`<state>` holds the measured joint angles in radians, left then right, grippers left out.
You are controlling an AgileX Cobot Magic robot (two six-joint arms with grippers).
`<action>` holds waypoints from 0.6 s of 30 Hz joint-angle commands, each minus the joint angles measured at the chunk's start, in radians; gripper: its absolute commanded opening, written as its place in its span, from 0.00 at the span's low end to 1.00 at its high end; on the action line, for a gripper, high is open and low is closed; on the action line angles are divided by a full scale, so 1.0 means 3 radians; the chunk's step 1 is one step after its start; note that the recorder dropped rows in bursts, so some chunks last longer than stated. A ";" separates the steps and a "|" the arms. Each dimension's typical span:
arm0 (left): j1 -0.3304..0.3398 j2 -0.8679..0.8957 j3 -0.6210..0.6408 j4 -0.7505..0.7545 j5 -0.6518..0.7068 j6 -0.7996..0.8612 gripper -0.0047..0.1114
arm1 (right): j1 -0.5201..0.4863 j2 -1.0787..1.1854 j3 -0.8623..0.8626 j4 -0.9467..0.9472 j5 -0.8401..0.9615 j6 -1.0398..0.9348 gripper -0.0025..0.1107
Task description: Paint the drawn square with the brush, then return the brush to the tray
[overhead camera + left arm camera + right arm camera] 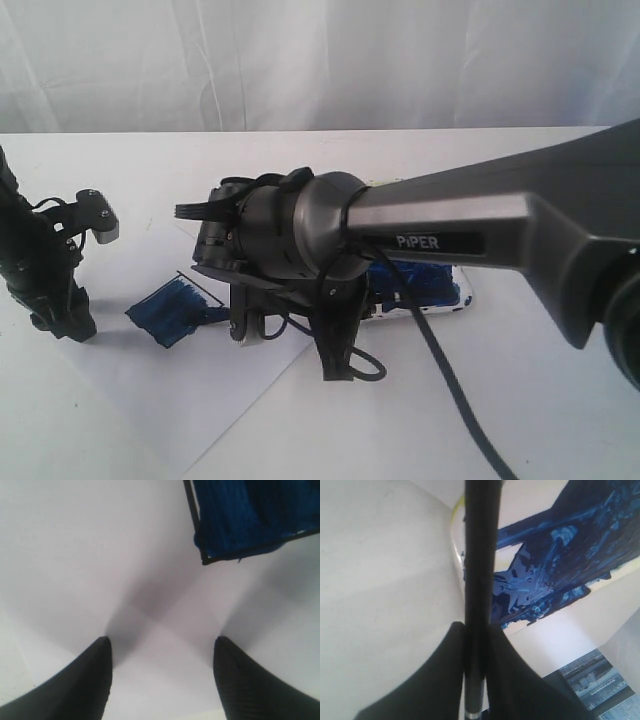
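The drawn square is already filled with streaky dark blue, so the step in hand looks like the return of the brush to the tray. The tray sits right of centre and is partly hidden behind the right arm. The square lies to its left on the white paper. The right gripper has its jaws closed narrowly on the black shaft, above the tray's left rim and blue-smeared floor. The brush's long axis runs crosswise to the fingers, out on both sides of them and across the rim. A silver band shows on one side of the jaws. The stained tip shows at the square's right edge. To do this well, I would carry the shaft further over the tray and lower it until it rests inside the rim. I would part the jaws only once it is supported, then draw back along the fingers' line without nudging it. The left gripper hangs partly open and empty over bare paper at the left, just beside the square.
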<state>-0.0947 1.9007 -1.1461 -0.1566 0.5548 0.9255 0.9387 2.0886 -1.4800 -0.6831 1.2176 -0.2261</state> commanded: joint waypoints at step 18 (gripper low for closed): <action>0.0007 0.0106 0.0060 0.0008 0.0073 -0.0033 0.59 | -0.0160 -0.0009 0.0013 -0.0141 0.0012 0.0094 0.02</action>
<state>-0.0947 1.9018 -1.1461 -0.1566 0.5548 0.9255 0.8897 2.0886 -1.4800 -0.7313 1.2158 -0.2026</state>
